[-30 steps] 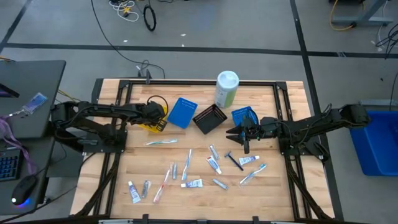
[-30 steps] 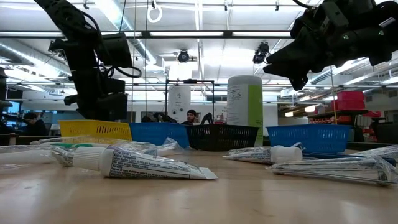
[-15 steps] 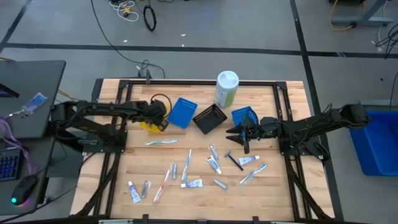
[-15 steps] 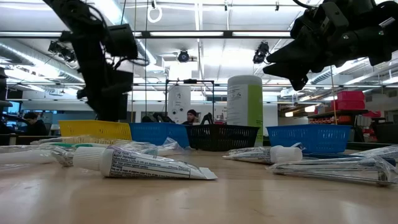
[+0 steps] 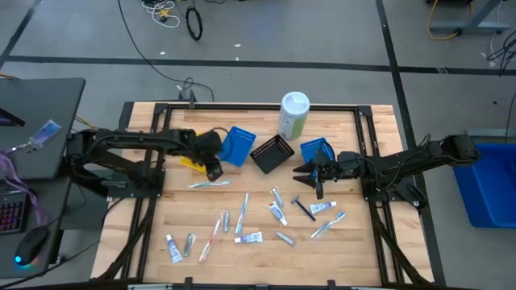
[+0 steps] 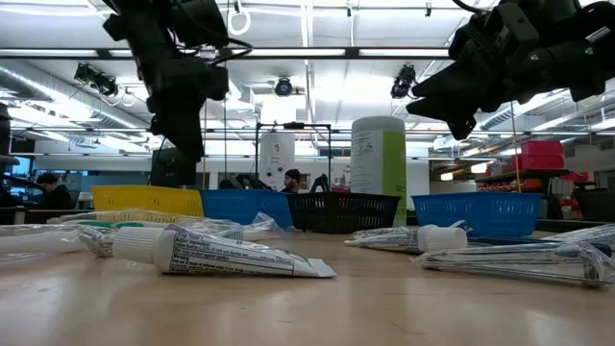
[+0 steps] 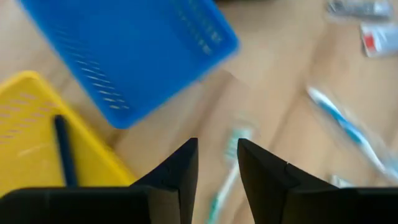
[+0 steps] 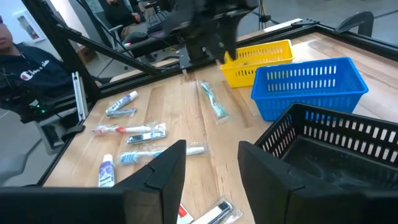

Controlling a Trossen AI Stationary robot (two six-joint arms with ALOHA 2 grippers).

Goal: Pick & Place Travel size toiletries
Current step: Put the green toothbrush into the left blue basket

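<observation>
Travel size toiletries lie scattered flat on the wooden table: a wrapped toothbrush (image 5: 210, 184), toothpaste tubes (image 5: 252, 238), a dark-handled razor (image 5: 303, 208). My left gripper (image 5: 213, 167) hangs open above the table between the yellow tray (image 5: 192, 162) and that toothbrush (image 7: 225, 177), nothing between its fingers. A slim dark item (image 7: 63, 151) lies in the yellow tray (image 7: 31, 143). My right gripper (image 5: 311, 174) waits open above the table, beside the right-hand blue tray (image 5: 316, 150).
A blue tray (image 5: 236, 146), a black tray (image 5: 271, 153) and a tall white-and-green canister (image 5: 293, 114) stand along the far side. More tubes and brushes (image 5: 187, 244) lie toward the near edge. A blue bin (image 5: 492, 185) stands off the table's right. A person (image 8: 25, 74) sits beyond the table.
My left gripper has risen from over the yellow tray and swung toward the table's near side and the toothbrush, rolling its wrist as it went. My right gripper has kept still. No toiletry on the table has moved.
</observation>
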